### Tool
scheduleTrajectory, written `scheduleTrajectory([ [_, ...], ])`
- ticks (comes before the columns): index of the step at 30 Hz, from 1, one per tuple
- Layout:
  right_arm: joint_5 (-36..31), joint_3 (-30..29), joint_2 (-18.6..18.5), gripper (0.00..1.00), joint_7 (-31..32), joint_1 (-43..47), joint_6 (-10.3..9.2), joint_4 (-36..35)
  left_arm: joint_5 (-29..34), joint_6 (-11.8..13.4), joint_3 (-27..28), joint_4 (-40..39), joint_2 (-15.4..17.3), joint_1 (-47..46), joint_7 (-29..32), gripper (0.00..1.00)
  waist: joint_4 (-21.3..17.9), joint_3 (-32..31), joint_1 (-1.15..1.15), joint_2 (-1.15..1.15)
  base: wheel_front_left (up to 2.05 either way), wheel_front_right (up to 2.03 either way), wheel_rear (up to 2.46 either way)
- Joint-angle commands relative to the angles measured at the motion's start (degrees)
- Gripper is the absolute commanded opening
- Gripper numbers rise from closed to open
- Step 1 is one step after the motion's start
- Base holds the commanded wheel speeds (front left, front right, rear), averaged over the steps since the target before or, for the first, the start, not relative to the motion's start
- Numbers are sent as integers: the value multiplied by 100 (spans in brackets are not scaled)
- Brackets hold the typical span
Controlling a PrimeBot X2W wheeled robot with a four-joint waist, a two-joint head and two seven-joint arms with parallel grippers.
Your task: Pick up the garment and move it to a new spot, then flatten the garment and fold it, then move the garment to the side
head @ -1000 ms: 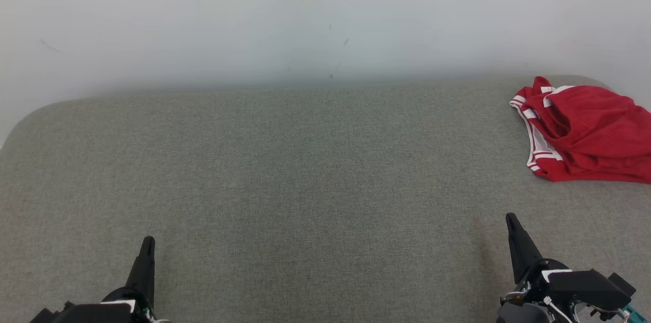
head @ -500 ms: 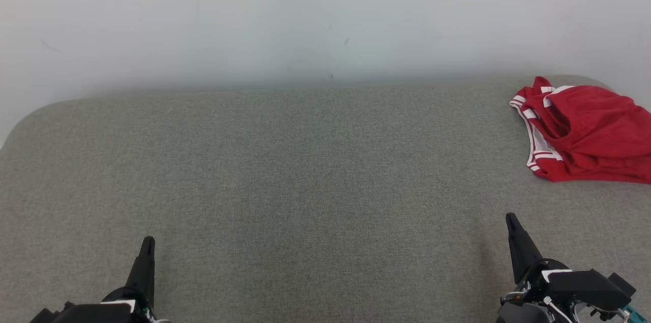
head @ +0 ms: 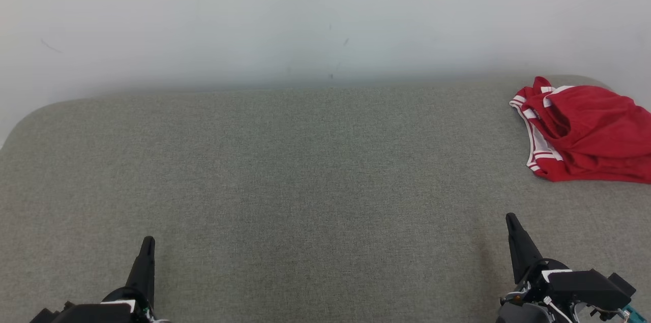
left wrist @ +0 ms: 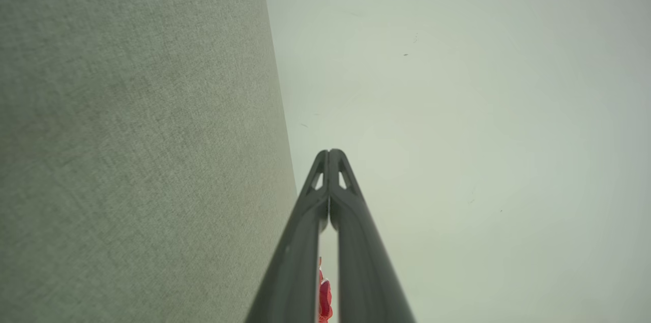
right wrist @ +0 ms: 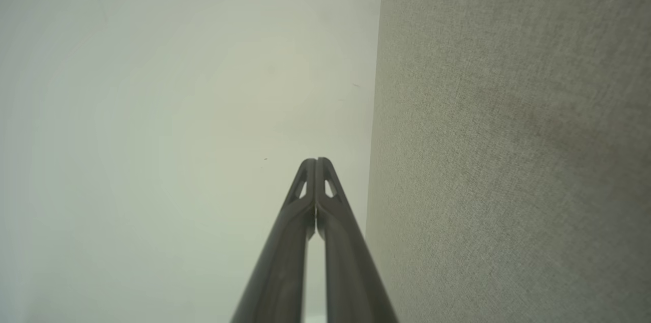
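With your left gripper (head: 147,242) and right gripper (head: 510,219) pinched together, open the right toward the crumpled red white-trimmed fabric garment (head: 585,132) at two o'clock.

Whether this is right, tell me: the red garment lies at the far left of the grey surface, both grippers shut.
No: the head view shows the red garment at the far right of the grey surface. The left gripper and right gripper are shut.

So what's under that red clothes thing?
The red garment lies bunched on the grey fabric surface, which shows beside it. Whether anything hides beneath its folds cannot be seen.
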Motion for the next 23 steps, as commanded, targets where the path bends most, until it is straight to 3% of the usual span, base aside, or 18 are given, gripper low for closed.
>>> scheduleTrajectory([
  [1,11,0,20,0,12,-43,9,6,-28,-11,17,7,-8,-51,-4,0,0,0,0,0,0,0,0],
  [23,11,1,20,0,12,-43,9,7,-28,-12,18,7,-9,-51,-4,0,0,0,0,0,0,0,0],
])
